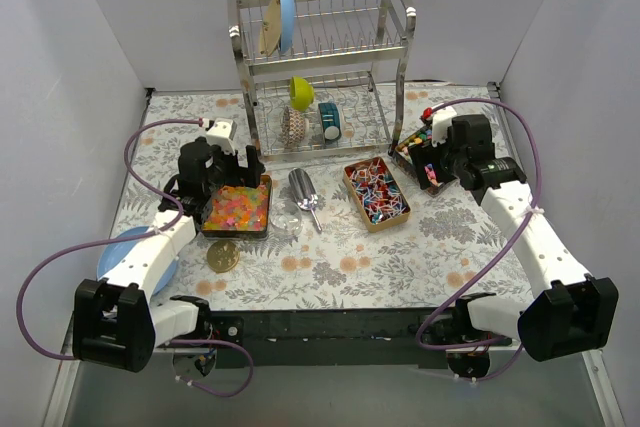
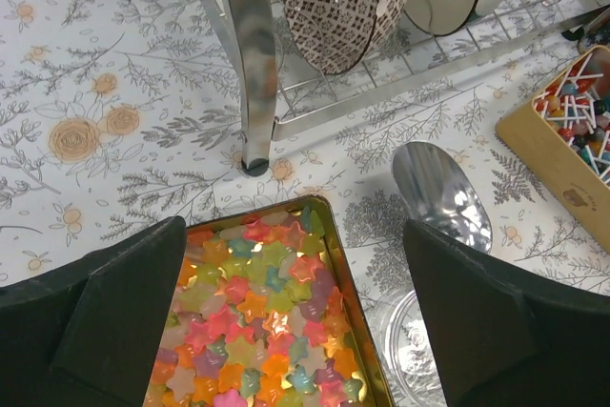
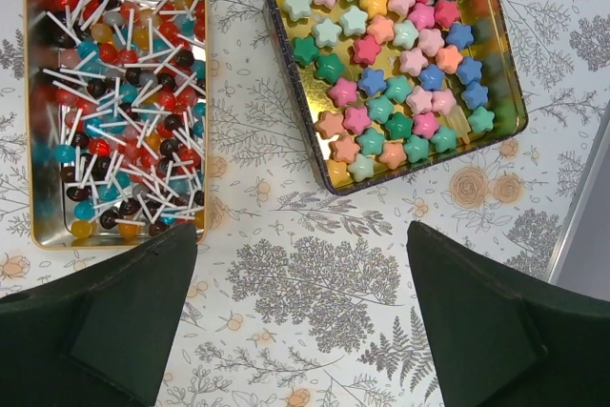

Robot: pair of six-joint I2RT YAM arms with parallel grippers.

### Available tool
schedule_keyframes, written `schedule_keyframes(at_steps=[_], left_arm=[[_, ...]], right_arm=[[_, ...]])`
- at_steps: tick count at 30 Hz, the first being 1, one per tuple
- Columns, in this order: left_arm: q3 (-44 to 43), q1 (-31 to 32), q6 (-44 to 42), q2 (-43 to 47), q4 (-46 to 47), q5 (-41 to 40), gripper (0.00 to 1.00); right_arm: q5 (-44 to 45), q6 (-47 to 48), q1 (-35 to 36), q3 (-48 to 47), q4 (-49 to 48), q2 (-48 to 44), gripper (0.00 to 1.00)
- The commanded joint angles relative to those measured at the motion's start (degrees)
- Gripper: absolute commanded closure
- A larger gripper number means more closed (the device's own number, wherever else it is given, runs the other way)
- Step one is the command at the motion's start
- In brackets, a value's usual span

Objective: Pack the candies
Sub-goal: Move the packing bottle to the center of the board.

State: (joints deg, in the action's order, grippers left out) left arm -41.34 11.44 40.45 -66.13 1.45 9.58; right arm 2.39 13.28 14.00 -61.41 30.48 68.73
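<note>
Top external view: the candies lie in three open metal tins (image 1: 358,197) set in a row across the middle of the worktop (image 1: 330,277), in front of a steel-wire dish rack (image 1: 320,67). The tins have no lids on, probably so that either arm can reach in. The left tool (image 1: 238,179) hangs over the translucent orange, yellow and pink star gummies (image 1: 238,212) toward the left edge. The right tool (image 1: 428,159) hovers above the opaque pastel star candies (image 1: 430,173) toward the right edge. Between them are the white-sticked lollipops (image 1: 378,190) and a shiny metal scoop (image 1: 305,192), placed handy for ladling.

Left wrist view: the left tool's black fingers (image 2: 105,321) are spread fully apart and hold nothing, framing the star gummies below. The scoop lies just beside that tin's right edge.

Right wrist view: the right tool's fingers (image 3: 505,321) are equally wide apart and empty. They sit over bare worktop near both the lollipops and the pastel star candies. I judge that packing has not yet begun.
</note>
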Motion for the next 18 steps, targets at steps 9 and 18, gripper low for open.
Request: schedule_keyframes(at_steps=[9, 18], left_arm=[[-0.50, 0.07, 1.22, -0.23, -9.19, -1.85, 0.02], [-3.13, -0.02, -9.59, 1.53, -20.96, 14.85, 0.02]], right_arm=[[-18.27, 9.31, 0.06, -3.62, -0.60, 0.09, 0.02], [-17.95, 8.95, -0.11, -9.95, 1.69, 9.58, 0.09]])
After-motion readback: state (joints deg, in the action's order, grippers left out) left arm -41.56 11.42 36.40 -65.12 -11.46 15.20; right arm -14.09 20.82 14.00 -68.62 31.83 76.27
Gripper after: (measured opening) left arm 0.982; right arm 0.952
